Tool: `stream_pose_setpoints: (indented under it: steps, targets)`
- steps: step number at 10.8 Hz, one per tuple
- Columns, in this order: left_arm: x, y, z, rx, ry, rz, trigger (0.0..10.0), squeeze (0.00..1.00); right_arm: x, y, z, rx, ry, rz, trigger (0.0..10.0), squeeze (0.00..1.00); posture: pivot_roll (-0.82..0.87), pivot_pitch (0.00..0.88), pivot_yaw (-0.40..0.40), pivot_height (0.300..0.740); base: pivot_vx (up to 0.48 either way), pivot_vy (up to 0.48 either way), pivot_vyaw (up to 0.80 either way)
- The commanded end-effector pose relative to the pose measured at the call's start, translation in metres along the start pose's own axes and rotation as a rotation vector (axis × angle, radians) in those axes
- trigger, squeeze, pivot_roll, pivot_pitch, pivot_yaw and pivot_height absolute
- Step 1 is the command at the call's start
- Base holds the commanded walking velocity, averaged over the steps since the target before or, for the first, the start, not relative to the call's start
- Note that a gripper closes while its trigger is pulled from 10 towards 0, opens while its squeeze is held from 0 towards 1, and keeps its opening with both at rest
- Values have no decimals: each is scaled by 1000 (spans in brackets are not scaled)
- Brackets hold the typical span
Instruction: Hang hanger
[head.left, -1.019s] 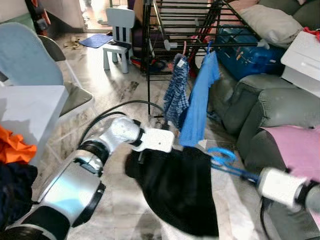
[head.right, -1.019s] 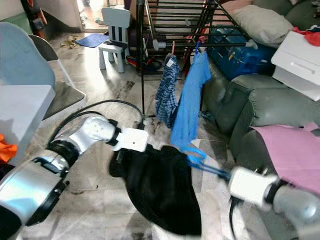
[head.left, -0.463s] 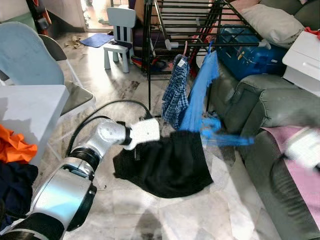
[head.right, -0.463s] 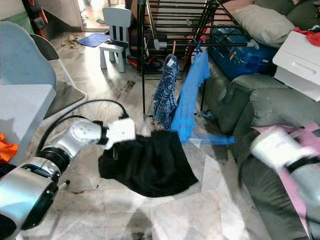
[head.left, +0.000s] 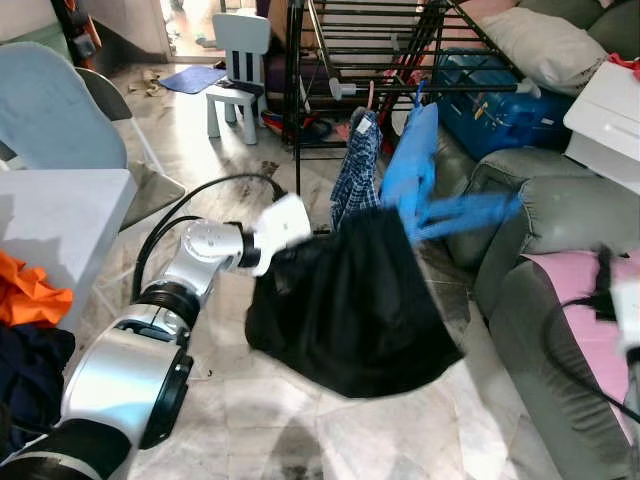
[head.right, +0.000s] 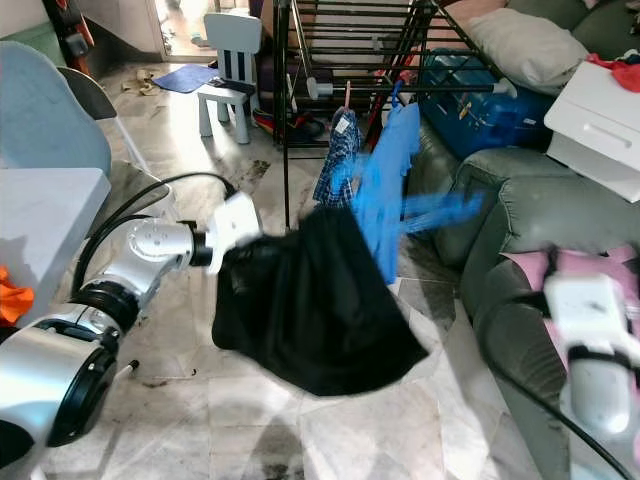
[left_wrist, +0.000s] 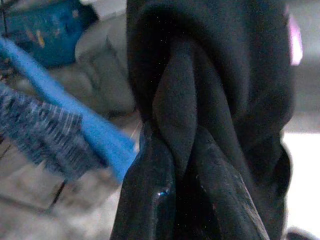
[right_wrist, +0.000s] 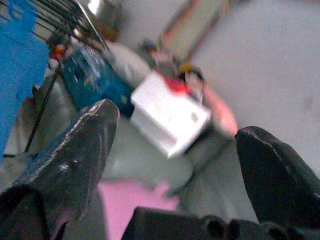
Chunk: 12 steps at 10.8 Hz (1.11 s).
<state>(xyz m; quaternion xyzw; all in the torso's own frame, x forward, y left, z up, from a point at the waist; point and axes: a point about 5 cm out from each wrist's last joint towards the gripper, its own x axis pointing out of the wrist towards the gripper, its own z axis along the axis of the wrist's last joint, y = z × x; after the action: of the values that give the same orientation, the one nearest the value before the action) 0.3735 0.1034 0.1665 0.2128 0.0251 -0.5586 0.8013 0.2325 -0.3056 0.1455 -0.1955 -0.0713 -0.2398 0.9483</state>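
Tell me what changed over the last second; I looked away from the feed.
The right gripper let go of the blue hanger and drew back, open. The left gripper, still pinching the black garment, lifted it toward the drying rack. The hung clothes stayed.

Blue hanger (head.left: 462, 213) midair, blurred, in black garment (head.left: 350, 300).

A black garment (head.left: 352, 305) is seen beside a bright blue hanger (head.left: 462, 213). On the black drying rack (head.left: 372, 40), a blue-and-white checked cloth (head.left: 355, 170) and a plain blue shirt (head.left: 408, 165) are shown. A grey sofa (head.left: 530, 225) is draped with pink fabric (head.left: 585, 285).
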Motion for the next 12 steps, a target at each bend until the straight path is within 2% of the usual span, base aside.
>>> stream_pose_setpoints:
  steps: [1, 2, 3, 4, 5, 6, 7, 9, 10, 12]
  targets:
    - [2, 13, 36, 60, -132, -16, 0, 0, 1, 1, -11, 74, 70, -21, 10000, 1000, 12, 0, -45, 740, 0, 0, 0]
    - [2, 14, 58, 132, -258, -57, 0, 0, 4, 14, -20, 187, 144, 17, 10000, 1000, 8, 0, -45, 740, 0, 0, 0]
    - [3, 12, 66, 180, -286, -82, 0, 0, 6, 21, -21, 211, 158, 42, 10000, 725, 8, 0, -47, 740, 0, 0, 0]
    - [7, 8, 77, 247, -323, -122, 0, 0, 6, 35, -23, 235, 183, 119, 10000, 114, 14, 0, -55, 740, 0, 0, 0]
    - [10, 5, 84, 276, -347, -164, 0, 0, 4, 53, -24, 273, 209, 229, 10000, 0, 16, 0, -56, 740, 0, 0, 0]
    - [12, 0, 88, 305, -360, -220, 0, 0, 0, 68, -22, 297, 217, 337, 10000, 0, 17, 0, -55, 740, 0, 0, 0]
    - [13, -1, 88, 323, -351, -238, 0, 0, -1, 71, -22, 303, 223, 361, 10000, 0, 19, 0, -54, 740, 0, 0, 0]
    - [16, -4, 99, 390, -349, -303, 0, 0, -11, 90, -24, 321, 249, 474, 10000, 0, 26, 0, -41, 740, 0, 0, 0]
    - [17, -4, 105, 405, -366, -300, 0, 0, -16, 100, -19, 355, 243, 539, 10000, 0, 26, 0, -35, 740, 0, 0, 0]
    - [22, -6, 109, 439, -371, -299, 0, 0, -35, 117, -6, 441, 229, 759, 10000, 0, 22, 0, -33, 740, 0, 0, 0]
